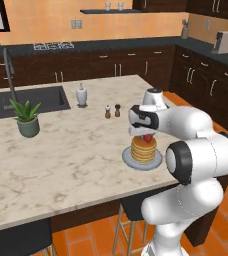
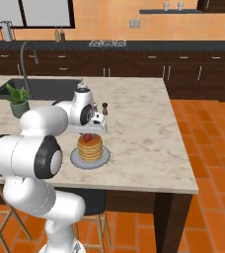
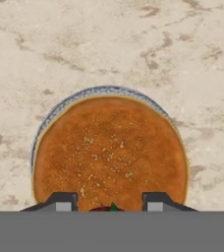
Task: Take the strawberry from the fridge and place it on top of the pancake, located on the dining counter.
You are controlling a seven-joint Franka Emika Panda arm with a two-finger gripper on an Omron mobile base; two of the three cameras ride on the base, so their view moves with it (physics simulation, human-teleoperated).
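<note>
The gripper [image 3: 109,205] pinches the strawberry [image 1: 147,137] just above the pancake [image 1: 143,148] on its plate [image 1: 131,161], at the near right of the dining counter [image 1: 66,150]; best to lower gently over the stack's middle; part the fingers only once the berry rests.

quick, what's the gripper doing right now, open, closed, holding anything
Gripper: closed on the strawberry, right above the pancake.
</note>
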